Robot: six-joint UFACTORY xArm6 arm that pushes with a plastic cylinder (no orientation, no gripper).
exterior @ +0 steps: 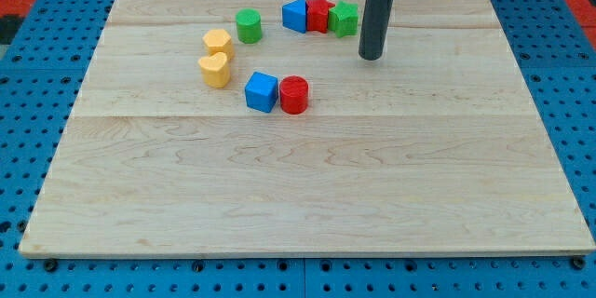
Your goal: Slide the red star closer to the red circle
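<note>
The red star (319, 13) sits near the view's top of the surface (307, 196), wedged in a tight row: a blue block (295, 15) touches it on the view's left and a green block (344, 19) touches it on the view's right. That packing matters, since a push from either side would carry a neighbour along with it.

Going from largest to smallest: the surface is a pale wooden board, bare across its lower half, with all the blocks gathered in the upper middle. The tool is a straight dark rod with nothing to open or close and it has hold of nothing; my tip (372, 57) rests on the board just to the view's right of the green block and a little below it, apart from every block.

The red circle (293, 95) stands below the row, touching a blue cube (262, 91) on its left. Further left are a green cylinder (248, 26) and two yellow blocks (217, 41) (214, 70), one below the other.

In my judgement the star needs a push from above, toward the view's bottom and slightly left, so my tip would first have to circle round behind the row
</note>
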